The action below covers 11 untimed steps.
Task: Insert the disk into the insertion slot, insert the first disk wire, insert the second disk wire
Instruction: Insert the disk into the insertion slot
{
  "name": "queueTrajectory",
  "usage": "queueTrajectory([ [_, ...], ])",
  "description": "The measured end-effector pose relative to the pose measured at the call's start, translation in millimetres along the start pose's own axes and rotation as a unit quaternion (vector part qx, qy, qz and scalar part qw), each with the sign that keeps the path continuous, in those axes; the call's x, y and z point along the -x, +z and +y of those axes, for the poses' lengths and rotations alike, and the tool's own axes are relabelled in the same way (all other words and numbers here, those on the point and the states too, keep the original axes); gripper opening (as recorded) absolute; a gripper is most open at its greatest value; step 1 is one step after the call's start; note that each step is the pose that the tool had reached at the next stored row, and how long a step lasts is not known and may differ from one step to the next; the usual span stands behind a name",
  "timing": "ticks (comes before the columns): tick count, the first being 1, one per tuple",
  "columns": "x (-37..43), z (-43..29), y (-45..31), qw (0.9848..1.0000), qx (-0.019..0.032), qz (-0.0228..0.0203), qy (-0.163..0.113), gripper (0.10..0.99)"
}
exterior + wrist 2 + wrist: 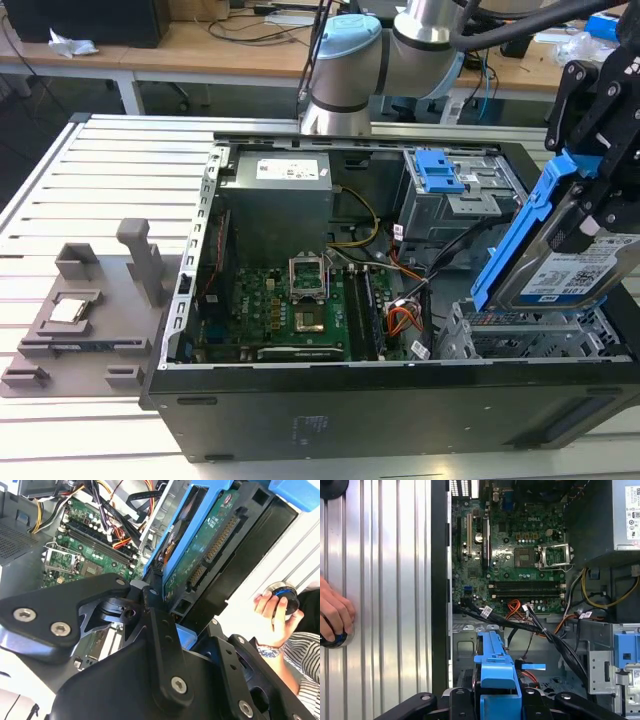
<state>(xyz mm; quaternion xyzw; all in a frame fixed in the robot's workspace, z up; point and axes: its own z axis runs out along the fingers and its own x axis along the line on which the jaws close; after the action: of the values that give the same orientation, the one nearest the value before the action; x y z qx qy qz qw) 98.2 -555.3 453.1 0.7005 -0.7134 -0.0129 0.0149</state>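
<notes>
Pincer (592, 195) clamping tilted disk (565, 265), just above insertion slot (520, 335), within open case (400, 410)

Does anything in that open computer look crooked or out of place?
Yes: the disk sits steeply tilted in the robot's hand, above the insertion slot rather than seated in it. Loose cables also sprawl beside that slot.

slatted metal table (120, 170), wooden desks (200, 48) behind, cables (262, 28) on top
</notes>
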Motion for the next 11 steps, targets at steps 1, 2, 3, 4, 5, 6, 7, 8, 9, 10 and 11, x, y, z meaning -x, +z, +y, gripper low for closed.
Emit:
queueTrajectory([
  [1, 0.7, 0.0, 0.3, 1.0, 0.0, 0.0001, 0.0, 0.369],
  [2, 1.5, -0.1, 0.5, 1.0, 0.0, 0.0001, 0.0, 0.369],
  [3, 3.3, -0.3, 0.8, 1.0, 0.0, 0.0001, 0.0, 0.369],
  [4, 5.0, -0.5, 1.0, 1.0, 0.0, 0.0001, 0.0, 0.369],
  [5, 8.5, -0.8, 1.2, 1.0, 0.0, 0.0001, 0.0, 0.369],
  [6, 10.6, -0.8, 1.9, 1.0, 0.0, 0.0001, 0.0, 0.369],
  [7, 10.7, -0.9, 2.6, 1.0, 0.0, 0.0001, 0.0, 0.369],
  [8, 10.7, -0.9, 3.0, 1.0, 0.0, 0.0001, 0.0, 0.369],
  [9, 10.7, -0.9, 3.3, 1.0, 0.0, 0.0001, 0.0, 0.369],
  [10, 10.7, -0.9, 3.7, 1.0, 0.0, 0.0001, 0.0, 0.369],
  [11, 10.7, -0.9, 4.0, 1.0, 0.0, 0.0001, 0.0, 0.369],
])
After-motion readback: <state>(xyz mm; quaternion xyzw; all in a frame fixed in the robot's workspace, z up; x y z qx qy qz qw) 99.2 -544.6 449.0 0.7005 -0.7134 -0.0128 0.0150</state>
